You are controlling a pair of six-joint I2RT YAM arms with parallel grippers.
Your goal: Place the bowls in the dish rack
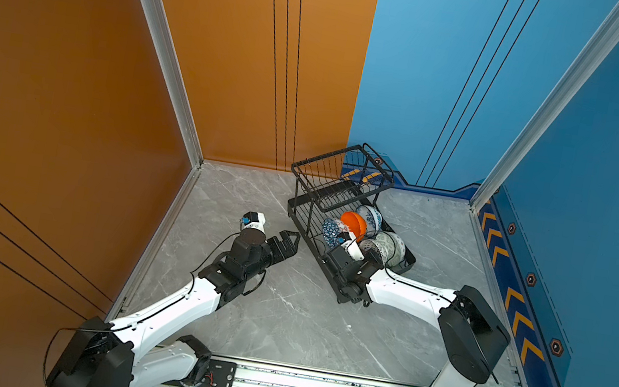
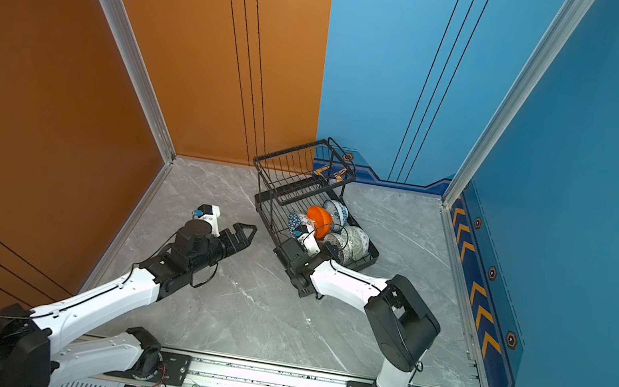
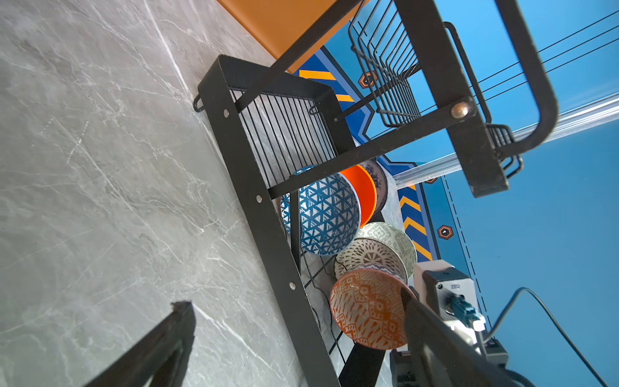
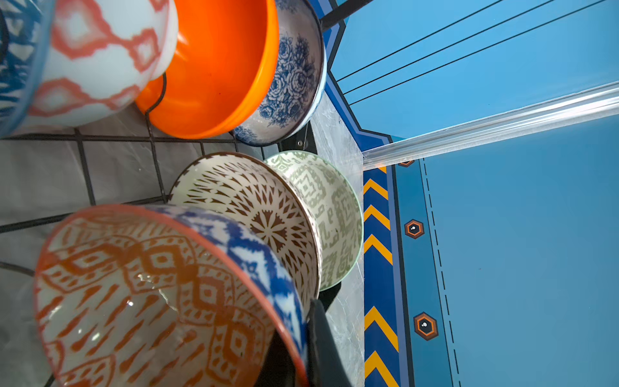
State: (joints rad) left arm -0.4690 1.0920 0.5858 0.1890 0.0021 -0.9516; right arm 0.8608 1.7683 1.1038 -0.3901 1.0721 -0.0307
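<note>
The red-orange patterned bowl [image 4: 150, 301] stands on edge at the near end of the lower tier of the dish rack [image 3: 254, 201], close against the lattice-patterned bowl [image 4: 254, 214]. Contact with the wires beneath cannot be confirmed. Its rim is pinched between the jaws of the right gripper [image 4: 299, 351].

Beyond it, the pale green bowl [image 4: 335, 207], the blue triangle-patterned bowl [image 3: 325, 214], the plain orange bowl [image 4: 217, 67] and the floral bowl [image 4: 291, 77] are racked on edge.

The left gripper [image 1: 287, 243] is positioned above the marble worktop [image 1: 280, 316], just beside the rack, with jaws spread wide and empty.

Risks are judged as follows:
- The glazed rim may slip from so narrow a pinch.
- If the bowl is released before a slot wire is engaged, it may topple or roll against its neighbours.
- The unbraced rack may be shoved by the arm.
</note>
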